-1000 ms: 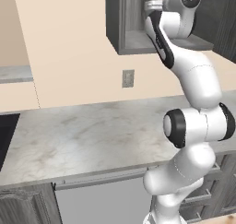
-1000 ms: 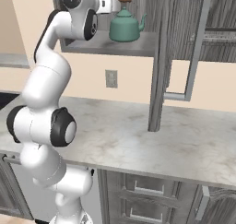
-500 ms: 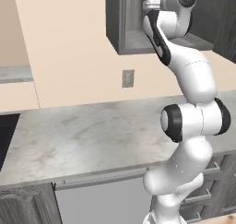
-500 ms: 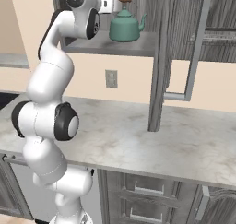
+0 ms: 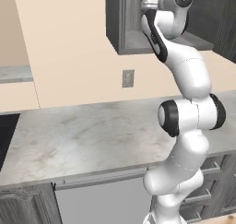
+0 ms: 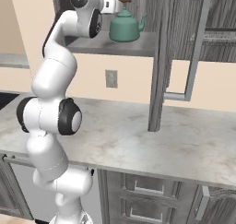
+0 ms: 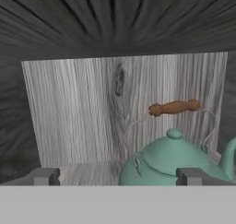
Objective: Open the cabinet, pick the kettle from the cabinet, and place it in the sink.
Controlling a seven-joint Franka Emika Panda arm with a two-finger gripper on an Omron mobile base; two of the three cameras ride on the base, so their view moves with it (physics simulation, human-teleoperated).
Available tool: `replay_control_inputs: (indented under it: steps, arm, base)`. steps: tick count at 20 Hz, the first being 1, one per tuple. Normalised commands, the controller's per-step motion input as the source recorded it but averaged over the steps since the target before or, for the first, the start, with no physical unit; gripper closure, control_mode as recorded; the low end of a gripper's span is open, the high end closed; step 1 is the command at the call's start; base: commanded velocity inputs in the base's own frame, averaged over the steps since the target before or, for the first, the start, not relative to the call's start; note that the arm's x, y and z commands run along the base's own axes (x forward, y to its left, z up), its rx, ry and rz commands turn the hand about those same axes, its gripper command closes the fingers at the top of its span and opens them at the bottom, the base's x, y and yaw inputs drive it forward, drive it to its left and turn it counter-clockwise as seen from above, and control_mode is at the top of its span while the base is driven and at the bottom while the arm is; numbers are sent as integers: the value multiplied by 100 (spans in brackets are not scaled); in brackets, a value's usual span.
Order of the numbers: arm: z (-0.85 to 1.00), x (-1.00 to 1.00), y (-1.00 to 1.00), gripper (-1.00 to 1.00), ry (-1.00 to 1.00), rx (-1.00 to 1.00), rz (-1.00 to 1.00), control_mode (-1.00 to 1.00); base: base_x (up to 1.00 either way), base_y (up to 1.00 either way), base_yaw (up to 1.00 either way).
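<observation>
The cabinet (image 6: 138,45) hangs on the wall with its door (image 6: 159,71) swung out edge-on. On its grey shelf the teal kettle (image 6: 125,28) stands upright, spout to the right, reddish-brown handle (image 7: 175,108) arched above the lid. My gripper (image 6: 119,6) is at the cabinet's mouth, level with the kettle's handle and just left of it. In the hand view the kettle (image 7: 177,165) sits low and right of centre, a short way ahead of my gripper (image 7: 118,177); the jaws stand wide open and hold nothing. The gripper (image 5: 146,4) reaches into the cabinet (image 5: 122,20). The sink is out of view.
A pale marble counter (image 6: 152,140) runs below the cabinet, with a wall outlet (image 6: 110,78) above it. The door's long bar handle (image 6: 194,48) juts out at the right. Grey drawers (image 6: 147,195) sit under the counter. A black patch (image 5: 5,140) shows at the counter's left end.
The arm's elbow and lower joints have shifted a little while the hand stayed at the cabinet's mouth by the kettle. The jaws remain open.
</observation>
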Motion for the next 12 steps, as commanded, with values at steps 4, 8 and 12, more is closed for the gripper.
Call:
replay_control_inputs:
  steps: [4, 8, 12]
  arm:
    - [0, 24, 0, -100, 0, 0, 0, -100]
    - [0, 24, 0, -100, 0, 0, 0, -100]
    - [0, 23, 0, -100, 0, 0, 0, -100]
  base:
    - [0, 0, 0]
    - [0, 0, 0]
    - [0, 0, 0]
